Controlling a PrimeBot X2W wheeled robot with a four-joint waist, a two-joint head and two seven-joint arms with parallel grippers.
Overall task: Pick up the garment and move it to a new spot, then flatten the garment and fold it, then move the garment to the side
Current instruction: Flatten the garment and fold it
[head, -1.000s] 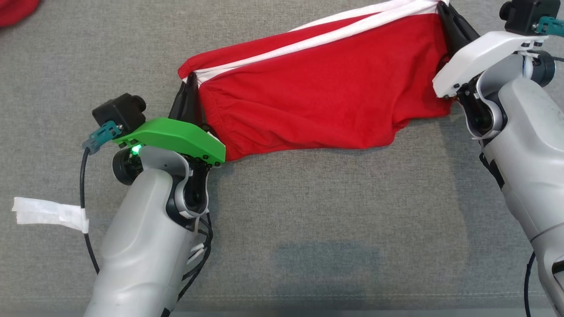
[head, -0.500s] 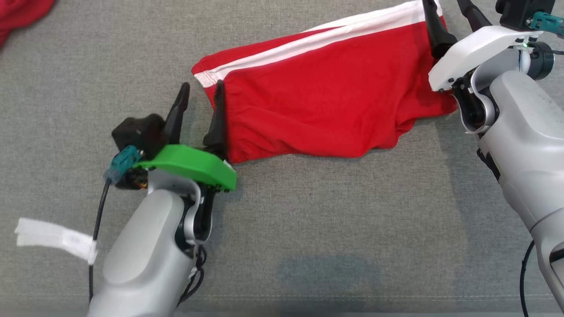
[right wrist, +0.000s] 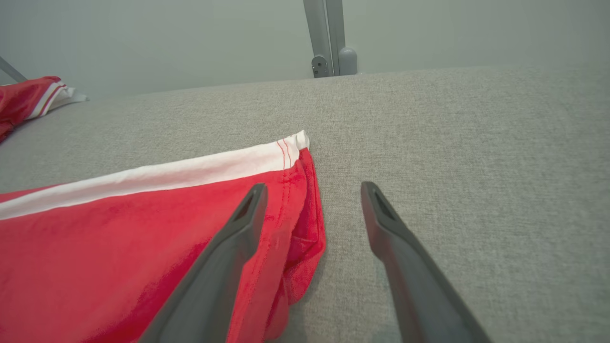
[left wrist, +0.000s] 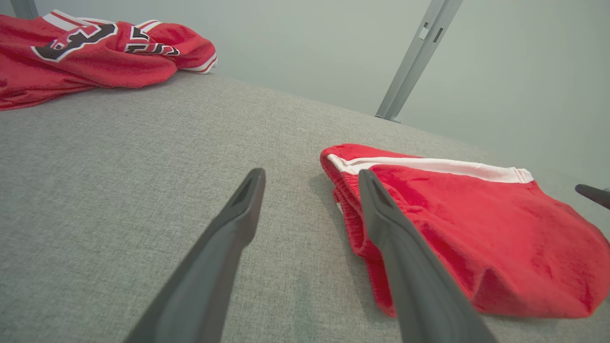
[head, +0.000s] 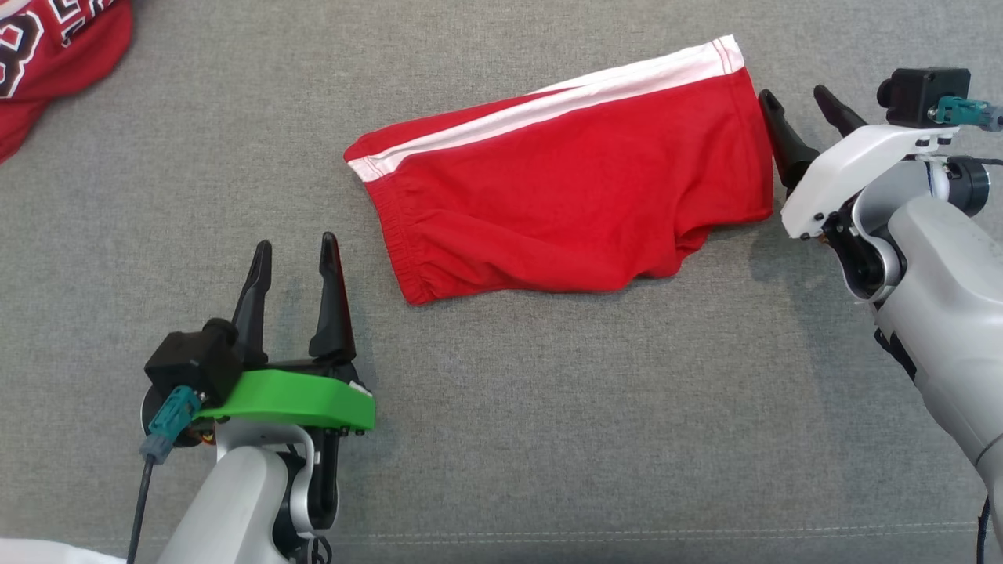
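The garment (head: 564,196) is a pair of red shorts with a white side stripe, lying folded on the grey cloth surface (head: 548,407) at centre. It also shows as the shorts (left wrist: 476,224) right of my left fingers and the shorts (right wrist: 119,238) left of my right fingers. My left gripper (head: 295,249) stands open, below and left of the waistband end, apart from the cloth. At the garment's right hem my right gripper (head: 795,95) is open too, its near finger (head: 780,137) just beside the hem. Nothing lies between either pair of fingers.
A red jersey (head: 55,55) with black and white lettering lies bunched at the far left corner, also seen as the jersey (left wrist: 86,52). A grey metal post (right wrist: 326,38) rises behind the far edge. A seam runs along the surface's front edge.
Both grippers opened and let go of the garment, which now lies flat. The left gripper drew back toward me and leftward, the right one backed off to the right. The camera view has shifted.
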